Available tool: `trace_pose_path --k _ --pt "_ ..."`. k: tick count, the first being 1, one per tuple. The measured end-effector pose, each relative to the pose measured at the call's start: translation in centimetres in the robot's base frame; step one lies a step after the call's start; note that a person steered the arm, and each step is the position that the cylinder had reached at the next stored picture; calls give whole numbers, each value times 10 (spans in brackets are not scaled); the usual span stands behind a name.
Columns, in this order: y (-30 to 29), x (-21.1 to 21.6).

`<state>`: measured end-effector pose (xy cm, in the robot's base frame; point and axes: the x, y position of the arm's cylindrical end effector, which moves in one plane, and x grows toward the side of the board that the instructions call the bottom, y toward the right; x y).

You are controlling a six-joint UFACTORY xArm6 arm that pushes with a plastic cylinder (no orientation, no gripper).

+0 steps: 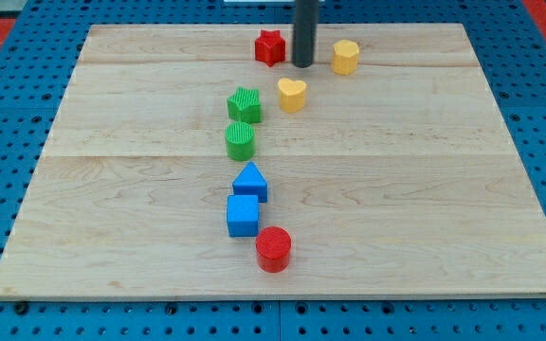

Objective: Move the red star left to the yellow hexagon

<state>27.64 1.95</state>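
My tip has no fingers, just a bare rod end on the board, holding nothing. It sits between the red star at the view's left and the yellow hexagon at the view's right, close to both; can't tell if it touches either. Star is near the top edge, already left of the hexagon. Any closing push needs the tip on the star's far left side, not here.
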Motion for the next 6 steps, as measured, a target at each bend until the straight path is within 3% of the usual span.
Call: trace_pose_path --k 1,3,4,5,6 --pt "-61 0" --pt "-87 -37" --pt "-78 -44" --pt "-21 -16" --pt "-14 -2"
